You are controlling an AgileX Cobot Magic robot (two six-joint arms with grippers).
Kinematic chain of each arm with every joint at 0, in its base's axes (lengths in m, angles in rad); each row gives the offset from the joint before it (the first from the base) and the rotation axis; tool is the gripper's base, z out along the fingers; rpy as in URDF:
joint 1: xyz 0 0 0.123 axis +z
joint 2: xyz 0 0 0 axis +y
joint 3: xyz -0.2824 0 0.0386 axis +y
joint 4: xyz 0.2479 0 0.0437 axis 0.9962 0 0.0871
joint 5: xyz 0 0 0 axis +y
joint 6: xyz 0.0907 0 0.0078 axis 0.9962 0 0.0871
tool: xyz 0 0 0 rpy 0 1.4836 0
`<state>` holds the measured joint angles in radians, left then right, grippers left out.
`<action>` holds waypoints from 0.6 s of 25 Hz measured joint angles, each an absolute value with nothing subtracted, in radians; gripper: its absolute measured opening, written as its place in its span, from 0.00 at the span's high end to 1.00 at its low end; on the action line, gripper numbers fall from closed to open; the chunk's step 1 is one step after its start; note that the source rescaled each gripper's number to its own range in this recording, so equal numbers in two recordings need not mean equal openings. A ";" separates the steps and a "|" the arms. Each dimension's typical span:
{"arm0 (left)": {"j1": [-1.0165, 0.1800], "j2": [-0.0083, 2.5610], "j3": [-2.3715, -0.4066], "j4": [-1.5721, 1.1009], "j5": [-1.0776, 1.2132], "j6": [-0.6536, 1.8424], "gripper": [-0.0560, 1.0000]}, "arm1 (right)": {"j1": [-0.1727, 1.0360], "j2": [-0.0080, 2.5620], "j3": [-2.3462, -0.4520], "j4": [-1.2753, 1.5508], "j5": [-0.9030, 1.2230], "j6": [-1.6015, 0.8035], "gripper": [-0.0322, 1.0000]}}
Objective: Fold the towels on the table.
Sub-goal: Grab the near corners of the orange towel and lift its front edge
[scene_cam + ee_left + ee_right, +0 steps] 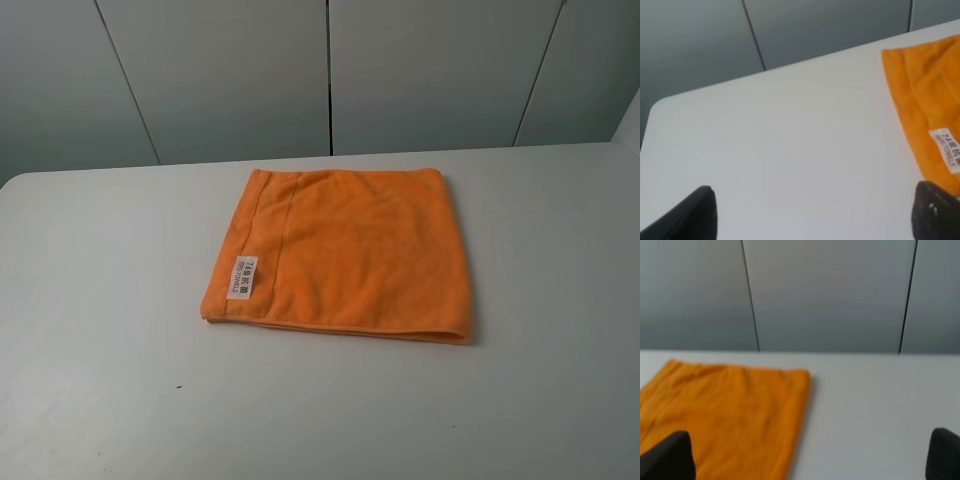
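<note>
Orange towel (345, 255) lies flat on the bench (100, 350), label (244, 277) at its 8 o'clock; left hand (815, 200) and right hand (810, 442) released, empty.

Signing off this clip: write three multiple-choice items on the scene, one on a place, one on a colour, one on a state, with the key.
1. Where on the towel is the white label?
A. near its left edge in the high view
B. centre
C. right edge

2. The towel's colour?
A. blue
B. orange
C. green

3. The left gripper and right gripper are:
A. both shut on the towel
B. both open, holding nothing
C. one open, one shut

Key: 1 A, the label sits by the left edge; 2 B, bright orange throughout; 3 B, jaws wide apart, gripping nothing.
</note>
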<state>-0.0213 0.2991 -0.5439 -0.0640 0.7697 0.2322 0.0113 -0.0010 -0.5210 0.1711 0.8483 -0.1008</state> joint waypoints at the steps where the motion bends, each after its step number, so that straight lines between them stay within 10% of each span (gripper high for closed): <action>1: -0.021 0.331 -0.544 -0.097 0.735 0.266 0.00 | 0.011 -0.001 -0.523 0.171 0.801 -0.112 0.00; 15: -0.021 0.968 -0.699 -0.633 0.512 0.929 0.00 | 0.049 0.503 -0.523 0.281 0.627 -0.489 0.00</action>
